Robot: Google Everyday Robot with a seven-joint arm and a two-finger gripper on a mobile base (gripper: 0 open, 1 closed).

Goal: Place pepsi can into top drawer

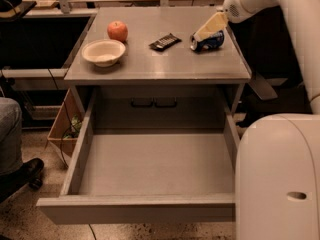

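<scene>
The pepsi can (212, 41) is blue and lies on its side at the right of the cabinet top (155, 66). My gripper (205, 32) reaches in from the upper right on a white arm, and its pale fingers (212, 25) slant down over the can's top left edge. The top drawer (150, 164) is pulled fully out below the cabinet top, with its flat grey floor bare.
A dark snack bar wrapper (165, 41), a red apple (117, 31) and a white bowl (103, 52) sit on the cabinet top left of the can. Two dark handles (154, 103) show on the panel behind the drawer. A cardboard box (65, 126) stands left of the cabinet.
</scene>
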